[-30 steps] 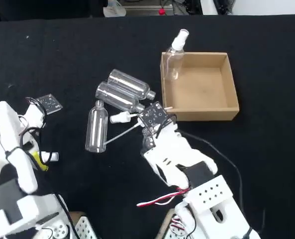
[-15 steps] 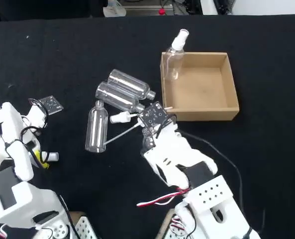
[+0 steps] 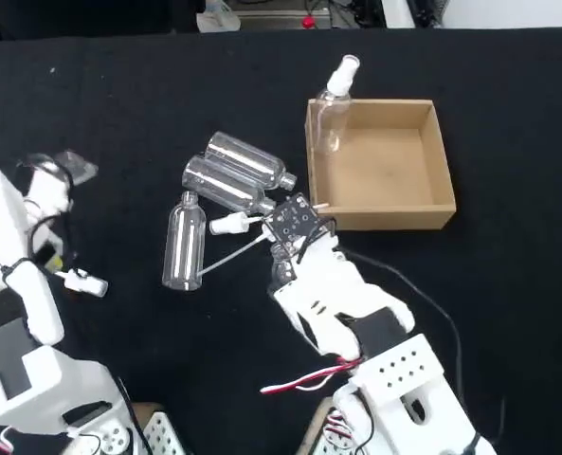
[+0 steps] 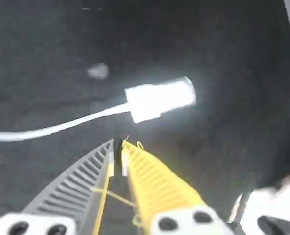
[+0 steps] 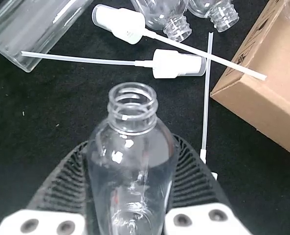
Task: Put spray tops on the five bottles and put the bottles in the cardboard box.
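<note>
Five bottles are accounted for. One, the capped bottle [image 3: 335, 106], stands upright in the back left corner of the cardboard box [image 3: 440, 161] with a white spray top fitted.

One, the held bottle [image 5: 132, 142], is clamped between the jaws of the right gripper [image 5: 132, 147]. Its threaded neck is open and bare. It sits just off the box's near left corner.

Three more lie on the black table [image 3: 119, 95] without tops. The far bottle [image 3: 247, 159] and the middle bottle [image 3: 224, 185] lie side by side, apparently touching, with their necks toward the box. The near bottle [image 3: 184, 242] lies close to them, pointing away from the arms.

Two loose tops lie just ahead of the held bottle's neck, the first spray top [image 5: 118, 22] and the second spray top [image 5: 179, 63]. Their thin tubes point opposite ways. A further thin tube [image 5: 206, 93] runs alongside the box corner.

Well apart at the left side of the table, the left gripper [image 4: 118, 147] has its grey and yellow jaws together. The third spray top [image 4: 159, 100] sits just beyond the tips, its tube trailing off to one side. Whether it touches the jaws cannot be told.
</note>
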Robot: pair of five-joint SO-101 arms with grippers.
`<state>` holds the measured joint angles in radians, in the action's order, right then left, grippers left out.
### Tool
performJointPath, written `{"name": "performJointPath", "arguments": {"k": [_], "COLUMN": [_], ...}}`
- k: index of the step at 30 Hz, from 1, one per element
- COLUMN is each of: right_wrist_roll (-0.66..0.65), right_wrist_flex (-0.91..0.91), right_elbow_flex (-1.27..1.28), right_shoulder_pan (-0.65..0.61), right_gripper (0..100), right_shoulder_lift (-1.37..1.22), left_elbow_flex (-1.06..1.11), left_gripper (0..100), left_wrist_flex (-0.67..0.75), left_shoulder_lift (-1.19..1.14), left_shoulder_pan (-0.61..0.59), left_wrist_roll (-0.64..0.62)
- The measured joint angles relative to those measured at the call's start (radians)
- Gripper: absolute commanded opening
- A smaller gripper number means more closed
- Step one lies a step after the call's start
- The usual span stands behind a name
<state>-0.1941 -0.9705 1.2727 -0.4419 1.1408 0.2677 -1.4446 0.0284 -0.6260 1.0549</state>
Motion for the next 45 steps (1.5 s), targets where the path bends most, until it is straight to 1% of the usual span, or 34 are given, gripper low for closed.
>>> {"name": "performJointPath", "arguments": {"k": [2,3,4,7,8,10,11,14,18,20,21,24,27,30,33,39,43,45], "right_wrist_roll": [0.000,0.000,0.000,0.000,0.000,0.000,0.000,0.000,0.000,0.000,0.000,0.000,0.000,0.000,0.000,0.000,0.000,0.000], "right_wrist_flex": [0.000,0.000,0.000,0.000,0.000,0.000,0.000,0.000,0.000,0.000,0.000,0.000,0.000,0.000,0.000,0.000,0.000,0.000], "right_elbow_flex": [0.000,0.000,0.000,0.000,0.000,0.000,0.000,0.000,0.000,0.000,0.000,0.000,0.000,0.000,0.000,0.000,0.000,0.000], "right_shoulder_pan": [0.000,0.000,0.000,0.000,0.000,0.000,0.000,0.000,0.000,0.000,0.000,0.000,0.000,0.000,0.000,0.000,0.000,0.000], "right_gripper": [1.1,1.1,1.1,1.1,1.1,1.1,1.1,1.1,1.1,1.1,1.1,1.1,1.1,1.1,1.1,1.1,1.1,1.1], "right_shoulder_lift": [0.000,0.000,0.000,0.000,0.000,0.000,0.000,0.000,0.000,0.000,0.000,0.000,0.000,0.000,0.000,0.000,0.000,0.000], "left_elbow_flex": [-0.021,-0.026,-0.034,-0.060,-0.064,-0.066,-0.066,-0.040,0.038,0.041,0.041,0.009,-0.041,-0.081,-0.095,-0.097,-0.104,-0.130], "left_gripper": [4,6,10,26,29,27,26,23,23,22,22,22,22,22,22,22,22,22], "left_wrist_flex": [-0.003,-0.003,-0.005,-0.014,-0.011,-0.012,0.011,0.144,0.442,0.569,0.605,0.615,0.563,0.488,0.407,0.284,0.219,0.164], "left_shoulder_lift": [-0.003,-0.003,-0.003,-0.003,-0.003,-0.003,-0.005,-0.029,-0.130,-0.199,-0.230,-0.287,-0.310,-0.313,-0.313,-0.313,-0.315,-0.315], "left_shoulder_pan": [0.000,0.000,0.000,0.000,0.000,0.002,0.000,-0.015,-0.032,-0.051,-0.060,-0.092,-0.129,-0.195,-0.258,-0.351,-0.428,-0.466], "left_wrist_roll": [-0.121,-0.161,-0.176,-0.186,-0.199,-0.244,-0.275,-0.423,-0.644,-0.700,-0.709,-0.723,-0.718,-0.652,-0.548,-0.265,-0.132,-0.061]}}
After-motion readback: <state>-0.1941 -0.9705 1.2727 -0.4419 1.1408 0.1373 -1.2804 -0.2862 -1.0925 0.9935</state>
